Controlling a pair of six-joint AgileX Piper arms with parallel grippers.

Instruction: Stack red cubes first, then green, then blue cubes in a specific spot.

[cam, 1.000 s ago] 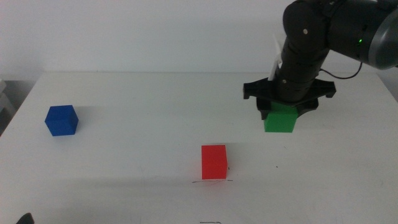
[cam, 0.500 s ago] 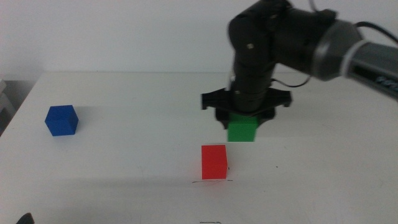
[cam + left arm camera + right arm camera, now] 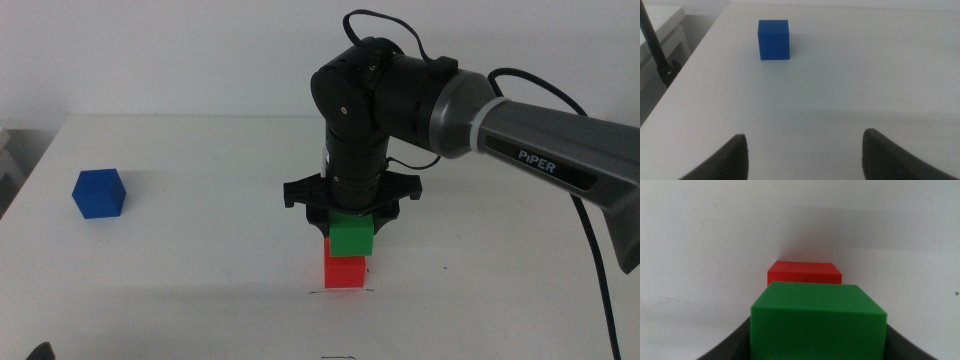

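Green cube (image 3: 352, 238), red cube (image 3: 345, 272), blue cube (image 3: 99, 193)

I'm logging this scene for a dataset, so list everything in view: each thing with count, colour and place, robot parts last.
red cube: one, bright red, on the table near the front centre, by a thin dark line on the surface.
green cube: one, green, held right over the red cube; whether it rests on it cannot be told.
blue cube: one, deep blue, alone at the table's left side.
table: one, white, under everything.
cable: one, black, hanging at the right edge.
right gripper: one, dark, shut on the green cube above the red cube, its arm reaching in from the right.
left gripper: one, dark, jaws open, waiting short of the blue cube.
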